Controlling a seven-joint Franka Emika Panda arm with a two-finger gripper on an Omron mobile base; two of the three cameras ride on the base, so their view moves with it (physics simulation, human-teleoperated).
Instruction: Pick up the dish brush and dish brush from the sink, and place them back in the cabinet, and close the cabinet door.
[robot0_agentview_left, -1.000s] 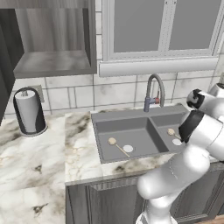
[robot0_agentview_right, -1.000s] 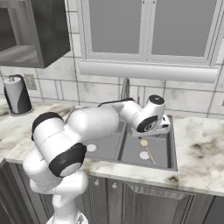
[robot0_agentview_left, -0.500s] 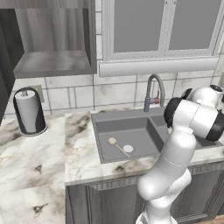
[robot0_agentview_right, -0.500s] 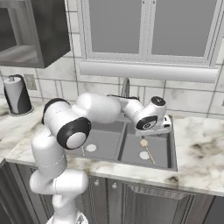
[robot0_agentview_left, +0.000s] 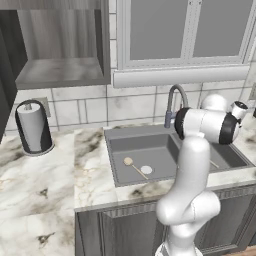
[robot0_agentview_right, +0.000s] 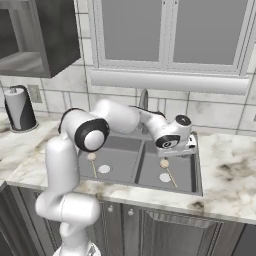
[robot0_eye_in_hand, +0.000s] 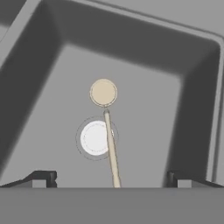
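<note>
The sink (robot0_agentview_right: 141, 156) has two dark grey basins. One tan dish brush (robot0_agentview_right: 167, 170) lies in the right basin, its round head (robot0_eye_in_hand: 103, 92) far from me and its thin handle (robot0_eye_in_hand: 111, 148) crossing the white drain's (robot0_eye_in_hand: 95, 138) edge. My gripper (robot0_agentview_right: 186, 150) hangs above that basin, open, and the handle runs between its fingertips (robot0_eye_in_hand: 41, 178) in the hand view (robot0_eye_in_hand: 111, 181); whether they reach it I cannot tell. The other dish brush (robot0_agentview_left: 131, 165) lies in the left basin beside its drain (robot0_agentview_left: 146, 170). The wall cabinet (robot0_agentview_left: 60, 70) stands open at the upper left, shelf bare.
The faucet (robot0_agentview_left: 172, 102) arches over the back of the sink. A paper towel roll in a dark holder (robot0_agentview_left: 32, 127) stands on the marble counter (robot0_agentview_left: 40, 185) at the left. A window with a sill (robot0_agentview_left: 180, 75) is behind the sink. My arm's elbow (robot0_agentview_left: 202, 125) covers part of the right basin.
The arm's links have swung round and the elbow has risen, while the hand stays over the right basin. Both brushes lie where they were.
</note>
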